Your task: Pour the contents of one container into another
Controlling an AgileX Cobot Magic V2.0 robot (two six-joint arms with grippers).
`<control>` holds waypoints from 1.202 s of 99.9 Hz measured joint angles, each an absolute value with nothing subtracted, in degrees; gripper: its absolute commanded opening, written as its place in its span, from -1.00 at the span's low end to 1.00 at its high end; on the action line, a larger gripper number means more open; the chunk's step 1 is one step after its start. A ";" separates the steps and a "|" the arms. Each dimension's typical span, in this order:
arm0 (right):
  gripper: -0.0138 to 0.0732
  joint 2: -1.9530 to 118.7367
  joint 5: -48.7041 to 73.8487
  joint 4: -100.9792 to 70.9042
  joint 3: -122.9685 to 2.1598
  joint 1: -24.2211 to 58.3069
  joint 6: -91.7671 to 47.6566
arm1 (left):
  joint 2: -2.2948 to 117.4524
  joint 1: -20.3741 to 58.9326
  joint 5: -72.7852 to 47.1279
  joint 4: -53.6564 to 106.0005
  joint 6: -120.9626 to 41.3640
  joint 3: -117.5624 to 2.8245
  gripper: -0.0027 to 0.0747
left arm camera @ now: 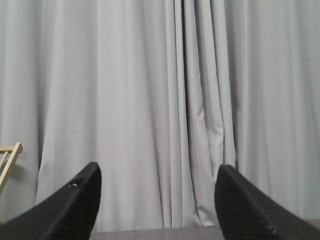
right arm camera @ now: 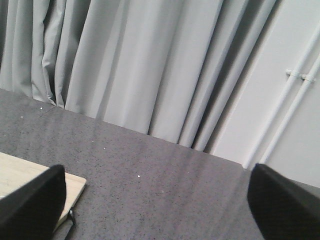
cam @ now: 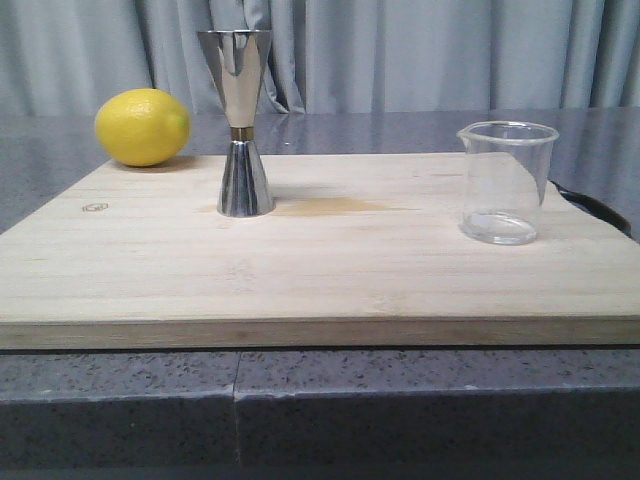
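On the grey table (cam: 60,150) lies a wooden board (cam: 330,270). At its ten o'clock corner, on the board at the back edge, rests a lemon (cam: 142,127), out of the pouring path, likely a bystander. Next, at about eleven o'clock on the board, the steel jigger (cam: 240,125) stands upright, open cup up, ready to receive. Well apart, at about two o'clock, the glass beaker (cam: 505,182) stands upright and looks empty, its lip turned toward the jigger. Neither arm shows in the front view. The left fingers (left arm camera: 75,210) are spread apart, facing curtain (left arm camera: 160,100); the right fingers (right arm camera: 30,207) are likewise wide apart over the table beyond the board's corner, holding nothing, probably poised for the beaker.
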State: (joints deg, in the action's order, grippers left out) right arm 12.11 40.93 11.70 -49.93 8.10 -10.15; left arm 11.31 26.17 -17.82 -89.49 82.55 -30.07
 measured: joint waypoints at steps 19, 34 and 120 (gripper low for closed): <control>0.77 10.52 42.40 12.17 -47.09 8.00 -9.45 | 7.79 26.17 -17.57 -89.49 82.55 -25.33 0.21; 0.30 10.52 40.60 12.17 -44.43 8.05 -9.31 | 7.52 26.17 -17.45 -89.49 82.66 -23.53 0.09; -0.85 10.52 33.34 10.87 -41.96 8.05 -9.07 | 7.52 26.17 -16.37 -89.49 82.66 -23.16 -0.98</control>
State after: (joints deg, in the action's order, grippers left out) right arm 10.52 33.34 10.87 -41.96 8.05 -9.07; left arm 7.52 26.17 -16.37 -89.49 82.66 -23.16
